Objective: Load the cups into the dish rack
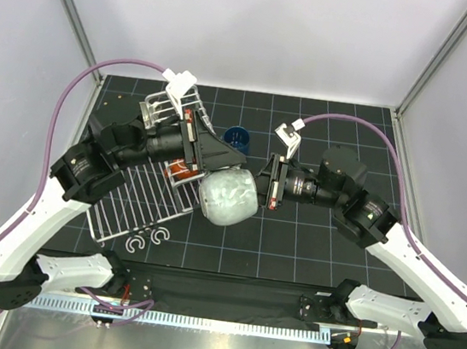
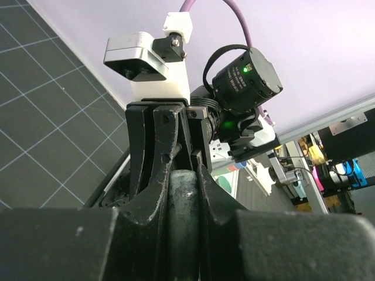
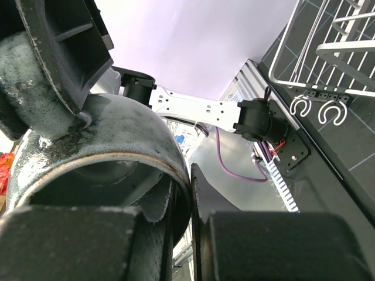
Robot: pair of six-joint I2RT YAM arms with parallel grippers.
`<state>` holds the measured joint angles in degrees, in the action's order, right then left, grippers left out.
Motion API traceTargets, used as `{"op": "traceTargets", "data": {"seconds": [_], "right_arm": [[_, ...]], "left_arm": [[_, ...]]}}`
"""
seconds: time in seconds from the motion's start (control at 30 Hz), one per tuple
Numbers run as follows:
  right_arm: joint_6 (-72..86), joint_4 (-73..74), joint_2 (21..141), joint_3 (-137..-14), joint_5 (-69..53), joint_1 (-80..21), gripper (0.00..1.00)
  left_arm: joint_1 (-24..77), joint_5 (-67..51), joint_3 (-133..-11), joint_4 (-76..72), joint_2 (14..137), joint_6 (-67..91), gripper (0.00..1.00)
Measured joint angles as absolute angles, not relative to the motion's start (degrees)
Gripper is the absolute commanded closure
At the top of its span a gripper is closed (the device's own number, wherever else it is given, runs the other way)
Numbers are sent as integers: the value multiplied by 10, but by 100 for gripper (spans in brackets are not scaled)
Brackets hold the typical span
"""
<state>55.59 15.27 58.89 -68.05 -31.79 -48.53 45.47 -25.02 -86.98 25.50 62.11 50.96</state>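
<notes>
one orange-red cup [image 1: 184, 171] looks racked in the dish rack [image 1: 135, 205]; left jaws and right jaws both clamp speckled grey cup [image 1: 227, 197] mid-air; blue cup [image 1: 237, 134] waits on tabletop [image 1: 310, 245]

mugs: 3 in view – one speckled grey mug [image 1: 229, 197], one dark blue mug [image 1: 237, 134], one orange-red mug [image 1: 184, 171], partly hidden | dish rack [image 1: 136, 206]: 1 | white C-shaped hooks [image 1: 134, 243]: 2, second hook [image 1: 159, 235] | grippers: 2 – left gripper [image 1: 233, 162], right gripper [image 1: 257, 191] | purple cables [image 1: 101, 71]: 2, second cable [image 1: 360, 125]
</notes>
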Motion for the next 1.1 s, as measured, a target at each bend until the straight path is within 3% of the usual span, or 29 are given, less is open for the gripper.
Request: {"op": "traceTargets", "data": {"seconds": [0.1,0.23,0.37,0.8,1.1], "right_arm": [[557,150,589,-681,-317,-487,95],[557,151,589,-681,-312,-489,69],[550,157,588,-681,-296,-489,50],[495,295,565,-729,-204,-485,45],[432,433,548,-747,-126,-470,45]], "left_arm": [[457,-244,-870,256,618,509,100],[460,-228,-870,265,614,509,100],[460,-208,-870,302,613,505,100],[453,-142,-880,412,606,502,100],[340,-110,-943,524,606,490,100]]}}
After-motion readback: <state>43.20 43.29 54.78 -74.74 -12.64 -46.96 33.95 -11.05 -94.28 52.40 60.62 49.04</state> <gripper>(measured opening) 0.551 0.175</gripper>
